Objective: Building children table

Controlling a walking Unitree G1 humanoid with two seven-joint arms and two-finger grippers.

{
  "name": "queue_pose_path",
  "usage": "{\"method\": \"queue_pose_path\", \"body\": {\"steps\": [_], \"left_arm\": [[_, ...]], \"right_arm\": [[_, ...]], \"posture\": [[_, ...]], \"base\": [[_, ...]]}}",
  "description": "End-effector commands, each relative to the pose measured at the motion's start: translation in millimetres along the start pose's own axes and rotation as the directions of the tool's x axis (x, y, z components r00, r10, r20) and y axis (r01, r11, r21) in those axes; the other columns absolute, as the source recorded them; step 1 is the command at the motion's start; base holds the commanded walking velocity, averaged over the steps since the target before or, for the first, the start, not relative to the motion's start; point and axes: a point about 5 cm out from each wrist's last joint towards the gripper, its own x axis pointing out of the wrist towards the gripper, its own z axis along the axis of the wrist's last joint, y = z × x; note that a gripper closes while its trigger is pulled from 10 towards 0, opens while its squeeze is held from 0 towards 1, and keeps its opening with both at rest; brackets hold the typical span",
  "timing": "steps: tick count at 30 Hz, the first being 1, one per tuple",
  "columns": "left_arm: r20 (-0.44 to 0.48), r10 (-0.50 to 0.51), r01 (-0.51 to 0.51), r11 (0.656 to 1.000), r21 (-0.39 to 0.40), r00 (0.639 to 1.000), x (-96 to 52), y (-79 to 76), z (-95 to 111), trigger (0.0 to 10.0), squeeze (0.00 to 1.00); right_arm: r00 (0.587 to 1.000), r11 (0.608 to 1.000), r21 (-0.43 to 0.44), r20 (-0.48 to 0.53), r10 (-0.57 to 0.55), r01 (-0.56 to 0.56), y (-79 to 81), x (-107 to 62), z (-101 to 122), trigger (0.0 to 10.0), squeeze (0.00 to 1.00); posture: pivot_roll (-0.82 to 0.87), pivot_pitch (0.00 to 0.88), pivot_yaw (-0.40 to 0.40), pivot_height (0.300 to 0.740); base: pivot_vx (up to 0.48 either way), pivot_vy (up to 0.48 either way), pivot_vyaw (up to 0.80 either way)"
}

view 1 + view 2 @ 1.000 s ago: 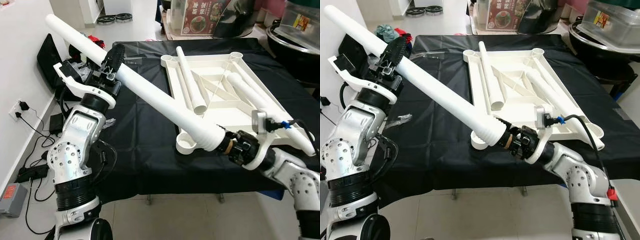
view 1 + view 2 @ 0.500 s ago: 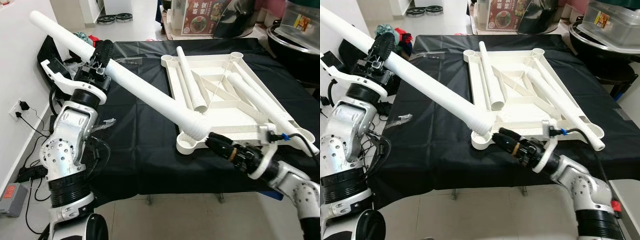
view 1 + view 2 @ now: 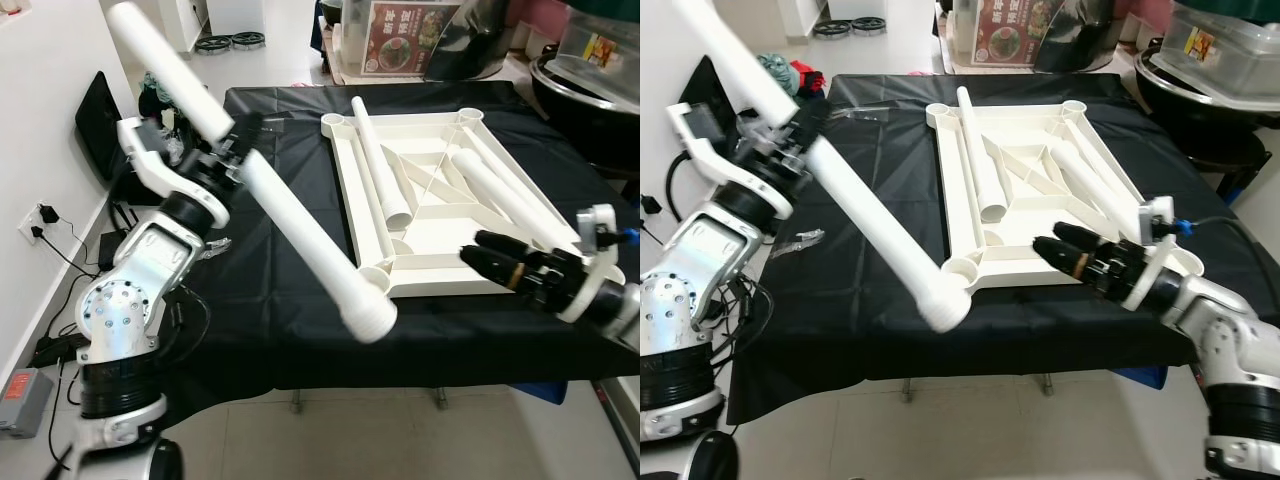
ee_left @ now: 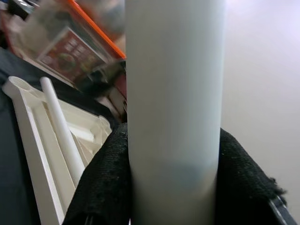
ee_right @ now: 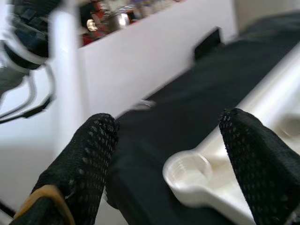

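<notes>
The upturned tabletop (image 3: 440, 215) lies on the desk (image 3: 290, 200) with two legs (image 3: 378, 160) in it. The left end effector (image 3: 232, 150) pinches a third leg (image 3: 300, 230), its ribbed end beside the tabletop's near corner socket (image 3: 962, 268). The right end effector (image 3: 1060, 250), spread, hovers over the tabletop's near edge.

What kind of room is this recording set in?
Probably a lived-in home room used as a workspace: a black-draped table, a floor power strip with cables, and storage tubs behind.
</notes>
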Motion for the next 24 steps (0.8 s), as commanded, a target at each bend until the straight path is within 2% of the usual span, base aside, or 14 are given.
{"method": "queue_pose_path", "body": {"steps": [1,2,3,4,5,6,7,9,11,16,20,24], "left_arm": [[-0.048,-0.051,0.054,0.996,0.068,0.998,9.1,-8.7,-5.3,10.0,0.0],[-0.048,-0.051,0.054,0.996,0.068,0.998,9.1,-8.7,-5.3,10.0,0.0],[-0.07,-0.076,0.082,0.992,0.093,0.995,13.6,-13.5,-9.0,10.0,0.0],[-0.07,-0.076,0.082,0.992,0.093,0.995,13.6,-13.5,-9.0,10.0,0.0],[-0.111,-0.125,0.138,0.982,0.127,0.986,18.4,-20.8,-15.4,10.0,0.0],[-0.111,-0.125,0.138,0.982,0.127,0.986,18.4,-20.8,-15.4,10.0,0.0],[-0.152,-0.167,0.19,0.969,0.159,0.974,21.8,-26.7,-21.8,10.0,0.0],[-0.152,-0.167,0.19,0.969,0.159,0.974,21.8,-26.7,-21.8,10.0,0.0],[-0.203,-0.212,0.251,0.95,0.188,0.956,26.8,-32.8,-30.6,10.0,0.0],[-0.212,-0.224,0.264,0.947,0.182,0.951,30.7,-33.9,-33.8,10.0,0.0],[-0.21,-0.268,0.306,0.936,0.177,0.94,36.5,-40.8,-37.1,10.0,0.0],[-0.21,-0.276,0.314,0.932,0.179,0.938,37.6,-41.6,-37.4,10.0,0.0]], "right_arm": [[0.996,0.996,-0.033,-0.023,0.083,-0.084,9.9,18.6,5.2,10.0,0.0],[0.996,0.996,-0.033,-0.023,0.083,-0.084,9.9,18.6,5.2,10.0,0.0],[0.993,0.992,-0.048,-0.033,0.118,-0.119,14.8,29.6,8.3,10.0,0.0],[0.993,0.992,-0.048,-0.033,0.118,-0.119,14.8,29.6,8.3,10.0,0.0],[0.986,0.986,-0.053,-0.059,0.155,-0.158,20.6,44.5,9.8,10.0,0.0],[0.986,0.986,-0.053,-0.059,0.155,-0.158,20.6,44.5,9.8,10.0,0.0],[0.978,0.98,-0.043,-0.087,0.192,-0.196,27.4,58.4,11.1,10.0,0.0],[0.978,0.98,-0.043,-0.087,0.192,-0.196,27.4,58.4,11.1,10.0,0.0],[0.96,0.971,-0.015,-0.154,0.235,-0.24,37.4,79.3,10.5,10.0,0.0],[0.947,0.966,-0.006,-0.199,0.252,-0.258,42.7,91.7,9.5,10.0,0.0],[0.933,0.956,0.01,-0.217,0.288,-0.293,51.8,106.2,11.2,10.0,0.0],[0.929,0.953,0.014,-0.22,0.298,-0.302,53.8,107.8,11.1,10.0,0.0]], "posture": [[0.1,0.033,-0.022,0.74],[0.1,0.033,-0.022,0.74],[0.09,0.034,-0.02,0.74],[0.09,0.034,-0.02,0.74],[0.1,0.033,-0.02,0.74],[0.1,0.033,-0.02,0.74],[0.1,0.035,-0.015,0.74],[0.1,0.035,-0.015,0.74],[0.09,0.035,-0.016,0.74],[0.09,0.039,-0.013,0.74],[0.09,0.041,-0.011,0.74],[0.09,0.041,-0.011,0.74]], "base": [[0.0,0.0,0.0],[0.0,0.0,0.0],[0.0,0.0,0.0],[0.0,0.0,0.0],[0.0,0.0,0.0],[0.0,0.0,0.0],[0.0,0.0,0.0],[0.0,0.0,0.0],[0.0,0.0,0.0],[0.0,0.0,0.0],[0.0,0.0,0.0],[0.0,0.0,0.0]]}}
